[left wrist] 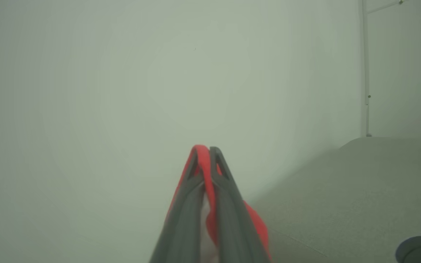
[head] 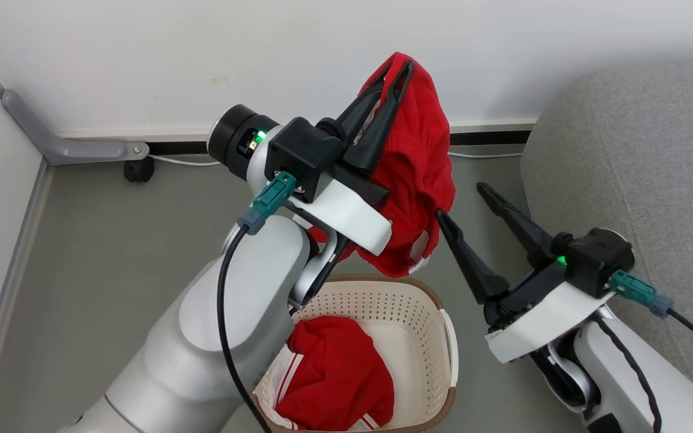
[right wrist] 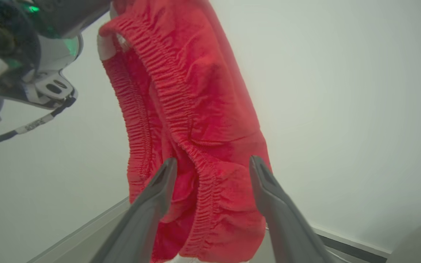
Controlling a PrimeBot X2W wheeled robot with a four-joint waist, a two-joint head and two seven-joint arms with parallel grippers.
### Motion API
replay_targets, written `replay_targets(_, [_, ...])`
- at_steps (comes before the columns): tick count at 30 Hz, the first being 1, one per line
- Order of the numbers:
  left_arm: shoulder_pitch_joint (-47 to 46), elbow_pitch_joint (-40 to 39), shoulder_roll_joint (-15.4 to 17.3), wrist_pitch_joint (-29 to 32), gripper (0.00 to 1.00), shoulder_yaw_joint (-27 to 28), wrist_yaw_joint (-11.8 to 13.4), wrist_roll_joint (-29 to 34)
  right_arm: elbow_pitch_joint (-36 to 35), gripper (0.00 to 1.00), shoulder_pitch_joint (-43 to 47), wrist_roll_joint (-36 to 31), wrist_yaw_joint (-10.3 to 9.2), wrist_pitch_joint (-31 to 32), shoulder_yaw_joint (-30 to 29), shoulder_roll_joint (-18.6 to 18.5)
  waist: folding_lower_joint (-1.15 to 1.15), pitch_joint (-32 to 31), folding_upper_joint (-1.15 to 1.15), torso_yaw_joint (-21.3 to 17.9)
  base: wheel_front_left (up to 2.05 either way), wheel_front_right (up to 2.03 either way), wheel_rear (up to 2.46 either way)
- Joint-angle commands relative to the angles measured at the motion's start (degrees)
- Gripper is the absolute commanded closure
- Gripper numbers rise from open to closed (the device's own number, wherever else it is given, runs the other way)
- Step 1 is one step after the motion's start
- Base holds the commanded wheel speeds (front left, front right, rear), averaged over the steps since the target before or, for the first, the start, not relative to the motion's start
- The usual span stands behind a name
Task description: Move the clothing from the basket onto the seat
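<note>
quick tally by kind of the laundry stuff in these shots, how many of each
soft red fabric garments: 2
cream perforated plastic laundry basket: 1
light grey woven-fabric sofa: 1
total: 4

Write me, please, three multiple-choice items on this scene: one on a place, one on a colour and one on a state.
1. Where is the lifted garment?
A lying in the basket
B hanging from the left gripper
C clamped in the right gripper

2. What colour is the basket's rim?
A brown
B blue
C black

3. How do the right gripper's jaws stand?
A shut on fabric
B shut on nothing
C open

Answers:
1 B, the left gripper's fingers pinch the red fabric up high.
2 A, a brown band edges the cream wall.
3 C, its two fingers stand apart beside the lifted garment.
</note>
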Motion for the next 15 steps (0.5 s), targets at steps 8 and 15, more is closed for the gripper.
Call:
replay_targets(8, [-2.65, -3.20, 0.84, -0.27, 1.00, -1.27, 1.39, -2.15, 2.21, 0.00, -4.36, 0.18, 0.24, -0.35, 6.09, 0.83, 0.00, -0.01, 0.00, 1.36, 0.00, 0.00, 0.00])
replay_targets(15, [-3.12, -3.97, 0.84, -0.27, 1.00, -4.48, 1.83, -3.92, 7.52, 0.00, -6.94, -1.54, 0.24, -0.35, 6.16, 3.68, 0.00, 0.02, 0.00, 2.94, 0.00, 0.00, 0.00])
